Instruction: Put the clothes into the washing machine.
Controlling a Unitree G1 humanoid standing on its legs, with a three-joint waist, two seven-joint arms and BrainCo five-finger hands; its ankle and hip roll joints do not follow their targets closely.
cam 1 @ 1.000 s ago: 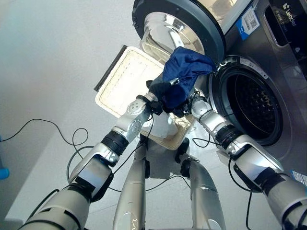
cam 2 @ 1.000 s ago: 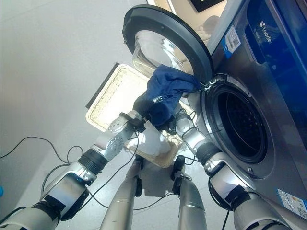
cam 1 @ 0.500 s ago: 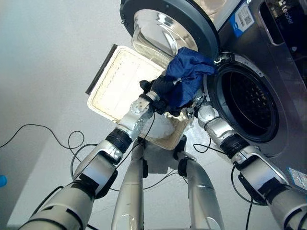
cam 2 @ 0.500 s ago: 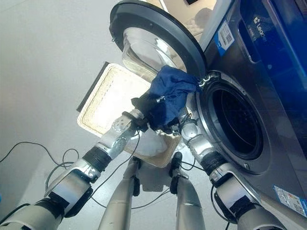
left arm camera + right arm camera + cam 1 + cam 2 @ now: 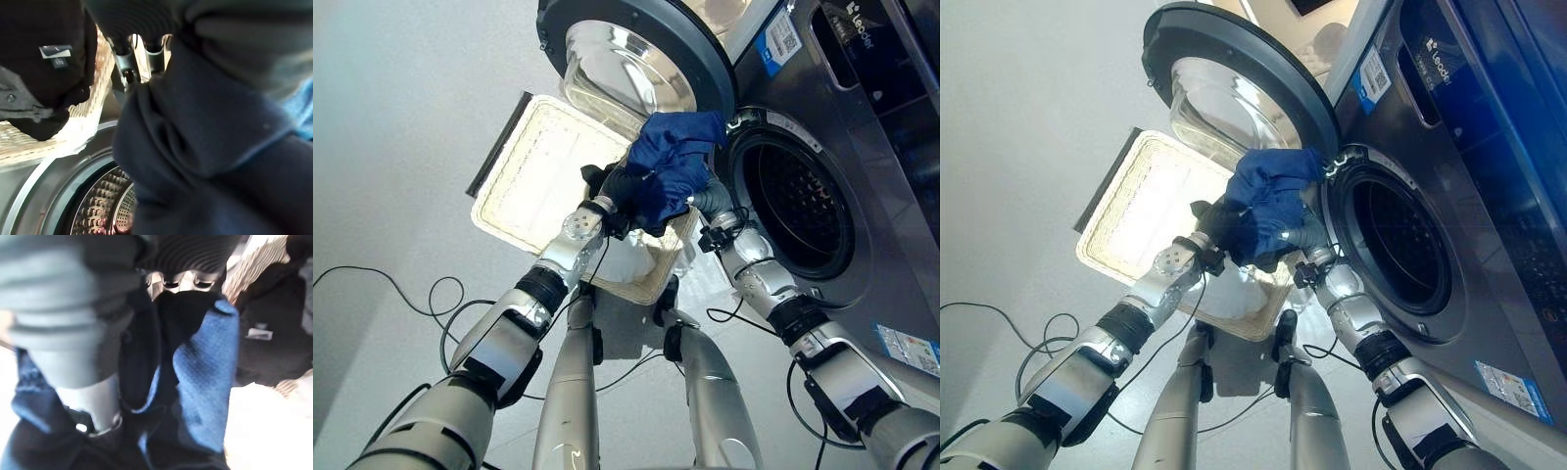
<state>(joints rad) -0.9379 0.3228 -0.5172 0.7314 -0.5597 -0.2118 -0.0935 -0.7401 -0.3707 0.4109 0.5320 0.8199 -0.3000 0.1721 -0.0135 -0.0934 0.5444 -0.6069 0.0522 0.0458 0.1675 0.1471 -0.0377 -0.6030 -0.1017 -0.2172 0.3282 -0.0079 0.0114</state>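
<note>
Biggest risk for you: the washing machine drum opening sits to the right of the load while the open door crowds it from above, so a loose fold can snag on the door or rim, or drop into the wicker basket below. The blue garment is a bunched, creased wad held just outside the opening, between both hands. Left hand and right hand are buried in cloth, so I can't tell their finger state.

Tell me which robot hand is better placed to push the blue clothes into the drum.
Probably the right robot hand: it sits under the blue clothes beside the drum opening. The left robot hand is on the basket side, farther away.
</note>
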